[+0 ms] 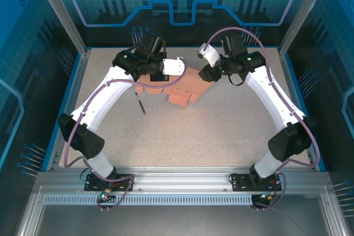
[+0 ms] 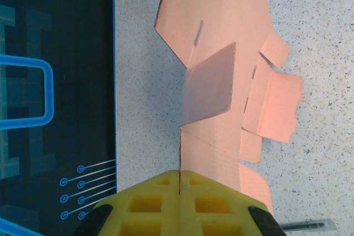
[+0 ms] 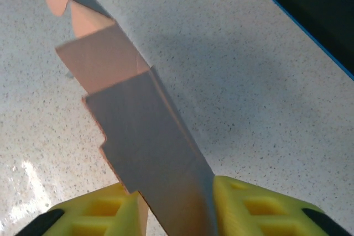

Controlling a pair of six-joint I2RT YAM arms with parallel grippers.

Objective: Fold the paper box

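The paper box [image 1: 185, 93] is a salmon-pink flat cutout with flaps, lying at the back middle of the table between both arms. My left gripper [image 1: 184, 72] comes in from the left and is shut on the card's back edge; in the left wrist view its yellow fingers [image 2: 215, 203] meet at the gripper [image 2: 180, 178] with the thin edge pinched between them. One panel [image 2: 210, 87] stands raised off the sheet [image 2: 221, 31]. My right gripper [image 3: 177, 194] has its jaws apart, and a lifted panel of the box [image 3: 144, 131] passes through the gap.
A thin black pen [image 1: 139, 103] lies on the speckled table just in front of the card's left part, also seen as the pen [image 2: 310, 226] behind my left gripper. The blue back wall [image 2: 55, 81] runs close beside the card. Open tabletop [image 1: 193, 136] lies in front.
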